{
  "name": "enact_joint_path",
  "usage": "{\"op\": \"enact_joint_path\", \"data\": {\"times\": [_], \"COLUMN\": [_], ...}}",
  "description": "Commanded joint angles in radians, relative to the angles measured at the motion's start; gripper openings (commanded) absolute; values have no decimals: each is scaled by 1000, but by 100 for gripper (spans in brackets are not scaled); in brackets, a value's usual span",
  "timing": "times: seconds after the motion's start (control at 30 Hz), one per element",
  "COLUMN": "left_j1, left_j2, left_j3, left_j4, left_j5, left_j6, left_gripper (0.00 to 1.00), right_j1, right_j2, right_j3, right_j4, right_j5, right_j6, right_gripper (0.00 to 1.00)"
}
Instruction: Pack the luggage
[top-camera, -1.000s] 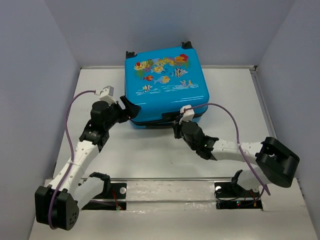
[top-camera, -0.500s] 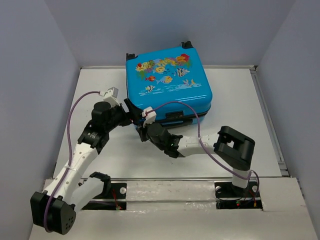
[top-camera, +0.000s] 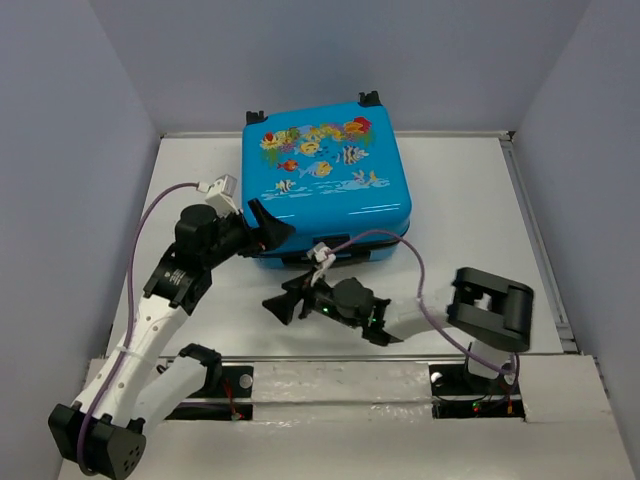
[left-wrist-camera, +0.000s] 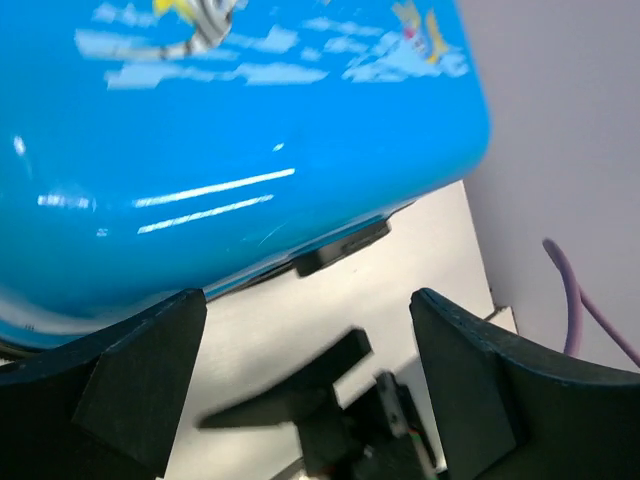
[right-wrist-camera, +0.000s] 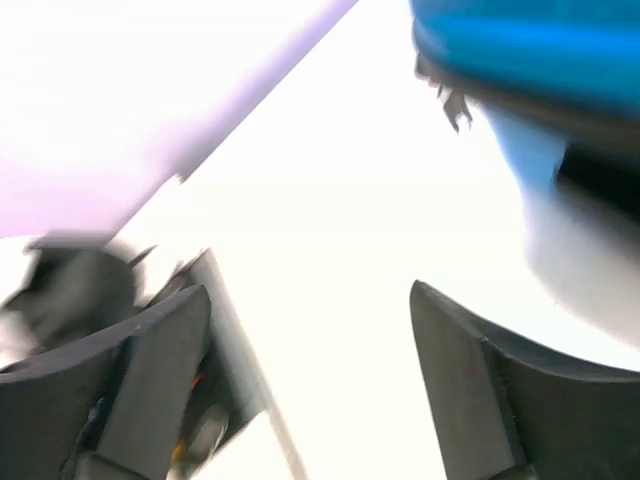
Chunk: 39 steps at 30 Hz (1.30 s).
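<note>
With left claw (top-camera: 272, 228) and right claw (top-camera: 282, 302) both spread and empty, risks knocking the fish-print suitcase (top-camera: 325, 175) askew on the tabletop (top-camera: 470, 200).

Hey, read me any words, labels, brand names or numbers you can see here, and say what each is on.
None can be read.
The luggage carries only cartoon fish and coral pictures, no letters or numbers.
The right wrist view is too blurred to show any.

Right wrist view smeared, washed out; luggage (right-wrist-camera: 520, 40) cut by top edge, details unreadable.
</note>
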Motion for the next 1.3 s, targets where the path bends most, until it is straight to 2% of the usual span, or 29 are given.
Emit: {"op": "enact_joint_path", "data": {"times": [0.0,0.07,0.17,0.23,0.33,0.37,0.57,0.67,0.83,0.87,1.0,1.2,1.27], "left_j1": [-4,-4,-3,0,8,14,34,52,60,60,60,60,60], "left_j2": [13,17,19,13,20,23,48,60,80,86,88,63,68], "left_j3": [112,134,183,188,177,172,128,103,41,22,-5,-22,-24], "left_j4": [79,59,17,1,-11,-8,38,67,121,136,151,145,162], "left_j5": [22,-24,-143,-243,-297,-297,-274,-247,-185,-174,-147,-197,-196], "left_j6": [53,83,138,163,192,195,202,196,162,150,137,133,114], "left_gripper": [95,96,97,98,99,99,99,99,98,98,97,97,97], "right_j1": [30,30,30,9,-43,-54,-157,-166,-203,-203,-226,-226,-213], "right_j2": [-243,-326,-363,-363,-356,-353,-264,-175,62,98,216,132,49], "right_j3": [-224,-275,-341,-378,-384,-393,-398,-393,-358,-344,-286,-309,-347], "right_j4": [-75,-205,-340,-341,-322,-236,38,170,426,519,688,701,698], "right_j5": [68,130,312,343,336,331,285,303,368,369,354,247,273], "right_j6": [189,345,578,717,802,795,826,865,956,950,910,764,696], "right_gripper": [89,87,80,75,72,72,73,73,67,66,63,63,69]}}
